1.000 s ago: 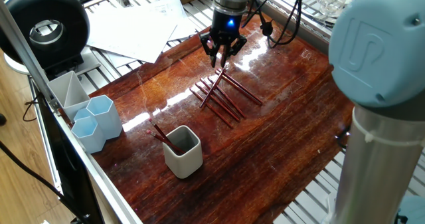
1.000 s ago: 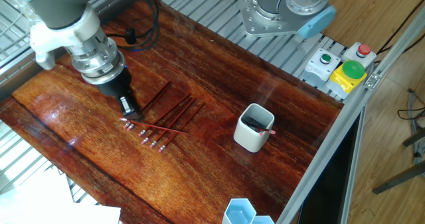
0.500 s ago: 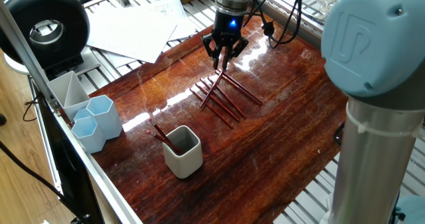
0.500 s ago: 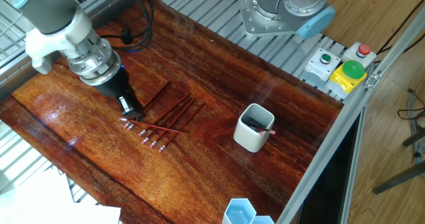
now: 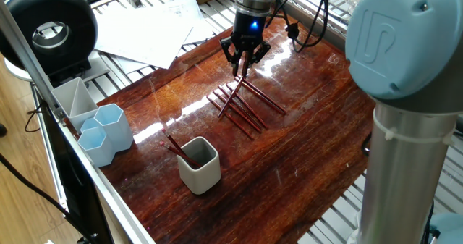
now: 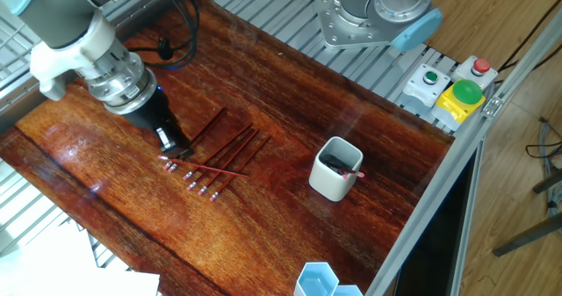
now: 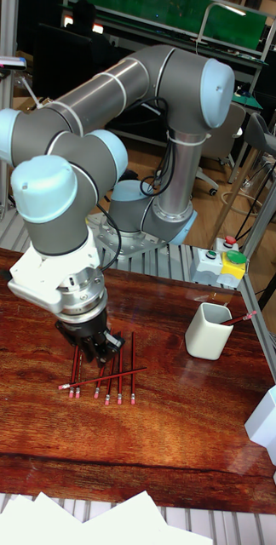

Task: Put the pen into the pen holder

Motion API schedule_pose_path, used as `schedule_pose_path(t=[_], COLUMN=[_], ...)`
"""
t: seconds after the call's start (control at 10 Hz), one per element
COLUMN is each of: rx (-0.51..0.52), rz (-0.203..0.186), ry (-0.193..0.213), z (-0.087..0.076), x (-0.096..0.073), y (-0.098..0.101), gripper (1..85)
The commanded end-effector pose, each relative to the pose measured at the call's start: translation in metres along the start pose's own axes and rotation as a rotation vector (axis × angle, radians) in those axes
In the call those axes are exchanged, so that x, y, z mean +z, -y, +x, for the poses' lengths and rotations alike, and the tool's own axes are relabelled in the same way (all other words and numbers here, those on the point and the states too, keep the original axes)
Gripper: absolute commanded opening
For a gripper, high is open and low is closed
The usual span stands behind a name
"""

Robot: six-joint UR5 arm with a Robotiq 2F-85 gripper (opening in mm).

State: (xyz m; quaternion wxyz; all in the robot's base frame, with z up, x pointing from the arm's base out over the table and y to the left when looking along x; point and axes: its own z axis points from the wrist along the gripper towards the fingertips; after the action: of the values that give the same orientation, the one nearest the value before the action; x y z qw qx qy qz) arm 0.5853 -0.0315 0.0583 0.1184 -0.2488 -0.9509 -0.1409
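Your gripper [image 5: 242, 64] [image 6: 172, 143] [image 7: 98, 352] sits low over the near end of the pen cluster [image 5: 242, 104] [image 6: 217, 155] [image 7: 108, 375], fingers drawn close together at the tips; can't tell whether they're pinching a pen or just closed above one. Pens lie right below and fan away from it on the wooden table [image 5: 304, 150], one laid crosswise over the rest. Pen holder [image 5: 199, 164] [image 6: 336, 168] [image 7: 208, 330] stands upright well away from the gripper, already holding pens.
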Motion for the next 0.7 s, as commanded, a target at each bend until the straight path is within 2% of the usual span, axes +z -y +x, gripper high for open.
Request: schedule_pose_path(t=[0.0, 0.1, 0.3, 0.4, 0.5, 0.6], rx=[-0.005, -0.006, -0.005, -0.004, -0.008, -0.002], rz=[-0.023, -0.018, -0.014, -0.010, -0.007, 0.008], ry=[-0.071, -0.084, -0.085, -0.072, -0.054, -0.043], z=[0.017, 0.021, 0.021, 0.016, -0.001, -0.010], x=[-0.003, -0.004, -0.004, -0.001, 0.016, 0.024], y=[-0.005, -0.004, -0.003, -0.002, -0.002, 0.002], gripper=[28.3, 28.3, 28.3, 28.3, 28.3, 28.0])
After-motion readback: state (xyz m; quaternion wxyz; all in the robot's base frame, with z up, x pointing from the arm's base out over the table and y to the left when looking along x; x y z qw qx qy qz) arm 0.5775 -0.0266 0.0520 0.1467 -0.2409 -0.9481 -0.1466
